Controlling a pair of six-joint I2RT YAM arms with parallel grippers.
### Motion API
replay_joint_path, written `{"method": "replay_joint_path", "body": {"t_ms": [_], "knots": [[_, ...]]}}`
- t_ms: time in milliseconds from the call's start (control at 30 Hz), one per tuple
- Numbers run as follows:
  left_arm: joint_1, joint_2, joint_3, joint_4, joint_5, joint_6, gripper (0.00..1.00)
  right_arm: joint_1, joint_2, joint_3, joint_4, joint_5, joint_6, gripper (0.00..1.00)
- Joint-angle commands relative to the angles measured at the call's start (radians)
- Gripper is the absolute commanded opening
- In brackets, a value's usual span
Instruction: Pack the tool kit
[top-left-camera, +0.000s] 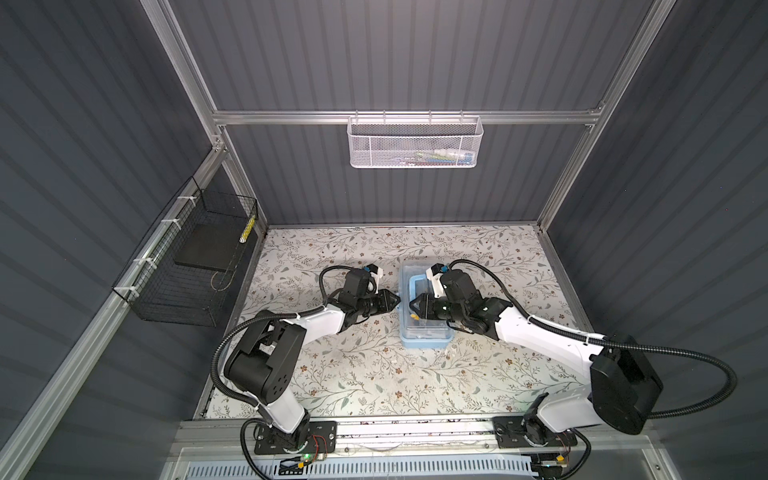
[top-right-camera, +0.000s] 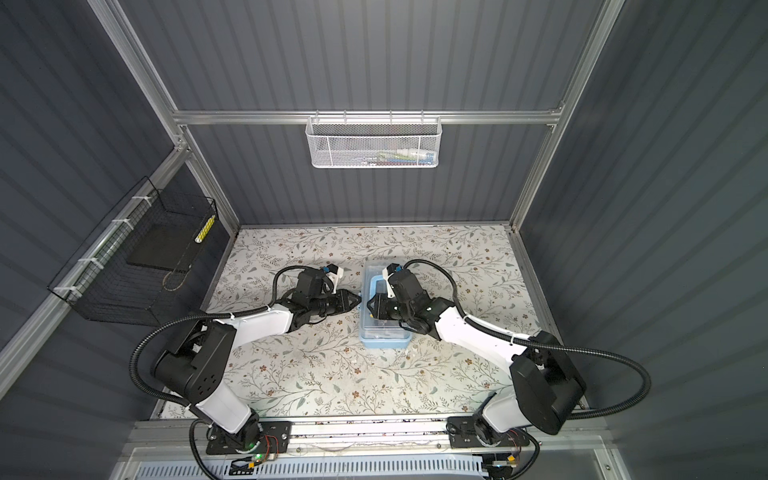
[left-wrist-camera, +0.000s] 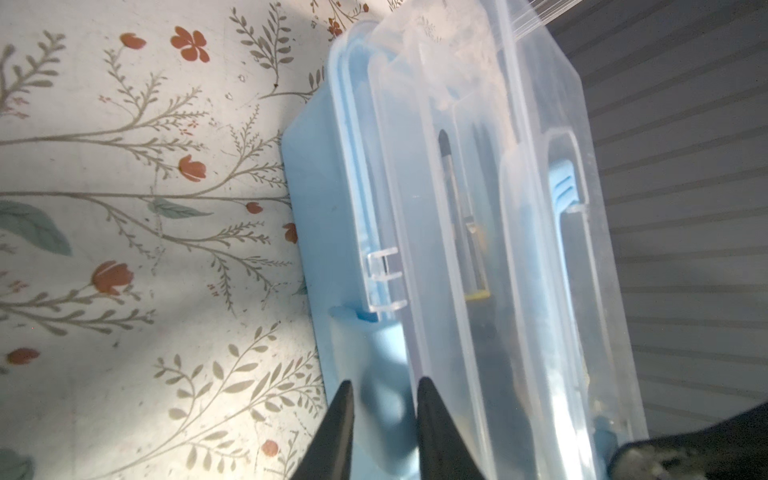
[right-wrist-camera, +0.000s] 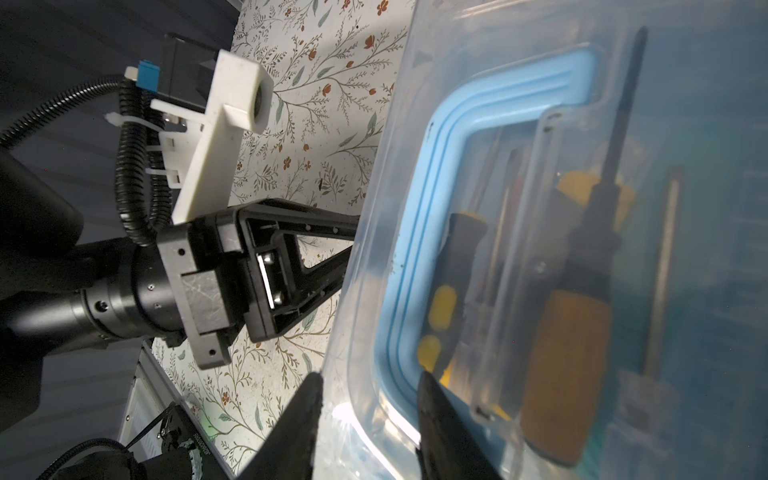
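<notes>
box: we see the tool kit box (top-left-camera: 426, 336) (top-right-camera: 384, 334) lying flat near the middle of the floral table (top-left-camera: 353, 374), with its clear lid (left-wrist-camera: 457, 104) on top of the light-blue base.
contents: through the lid we make out the light-blue arched handle (right-wrist-camera: 419, 216) folded flat and a yellow-black screwdriver (right-wrist-camera: 565, 353) beneath it; the other tools are too blurred to name.
left gripper: the left gripper (top-left-camera: 398, 300) (left-wrist-camera: 384, 380) sits at the box's left long side, its fingers narrowly apart on either side of a light-blue tab (left-wrist-camera: 384, 345); we cannot tell whether they pinch it.
right gripper: the right gripper (top-left-camera: 412, 309) (right-wrist-camera: 370, 374) reaches across the box from the right. its jaws are partly spread astride the lid's left edge, one finger past the edge and the other over the lid by the handle; we cannot tell whether they clamp.
baskets: a white mesh basket (top-left-camera: 415, 143) hangs on the back rail and a black wire basket (top-left-camera: 187, 270) on the left wall, both well apart from the box.
</notes>
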Motion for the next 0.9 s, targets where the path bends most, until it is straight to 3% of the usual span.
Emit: {"method": "replay_joint_path", "body": {"t_ms": [0, 300, 633, 867], "knots": [[-0.001, -0.023, 0.001, -0.081, -0.029, 0.041, 0.27, 0.001, 0.034, -0.006, -0.115, 0.018, 0.006, 0.4], [0.013, -0.023, -0.011, -0.075, -0.034, 0.053, 0.27, 0.002, 0.043, -0.001, -0.116, 0.018, 0.006, 0.4], [0.013, 0.075, 0.032, -0.041, 0.028, 0.035, 0.27, 0.002, 0.052, -0.002, -0.113, 0.02, 0.01, 0.4], [0.019, 0.066, 0.03, -0.029, 0.02, 0.025, 0.23, 0.002, 0.052, -0.008, -0.111, 0.019, 0.01, 0.4]]}}
